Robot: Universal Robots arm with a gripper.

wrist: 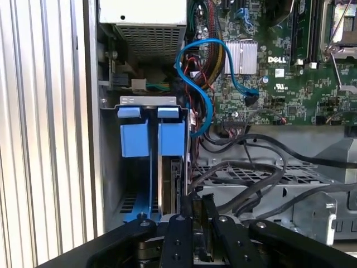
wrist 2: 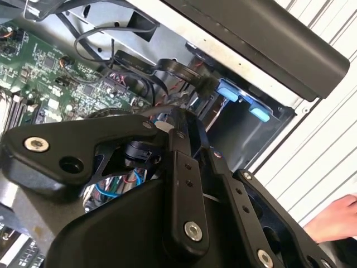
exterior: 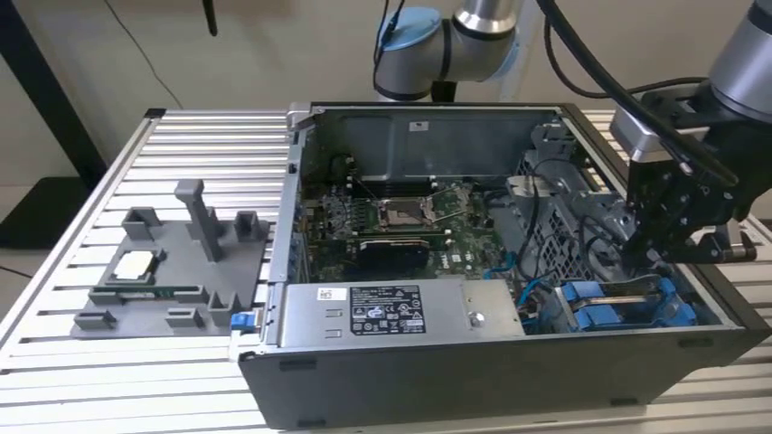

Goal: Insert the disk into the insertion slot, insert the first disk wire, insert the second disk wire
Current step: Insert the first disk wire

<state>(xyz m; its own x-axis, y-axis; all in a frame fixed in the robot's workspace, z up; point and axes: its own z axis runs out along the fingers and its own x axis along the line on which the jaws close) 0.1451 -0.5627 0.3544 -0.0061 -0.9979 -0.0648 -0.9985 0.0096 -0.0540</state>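
1. an open case [exterior: 483, 380] lies on a slatted table [exterior: 193, 136]. in the exterior view the gripper [exterior: 649, 260] hangs over the case's near corner at the exterior view's right, reaching down to the slot [wrist: 129, 202].
2. in the first wrist view the disk [wrist: 167, 184] stands edge-on inside the slot, with two blue tabs [wrist: 134, 131] at its end, just beside the gripper's tips.
3. the fingers [wrist: 185, 229] are drawn close with a thin gap between them; whether they pinch anything i cannot tell.
4. black cables [wrist: 251, 173] run over the perforated cage right up to the fingertips. a blue cable [wrist: 207, 100] loops from the board [wrist: 290, 84] towards the tabs.
5. the grey supply box [exterior: 386, 312] sits in the case just beside the slot, on the exterior view's left of it.
6. a grey tray [exterior: 169, 280] lies on the table, well apart from the gripper.
7. in the second wrist view a hand [wrist 2: 334, 218] shows over the table slats, outside the case.
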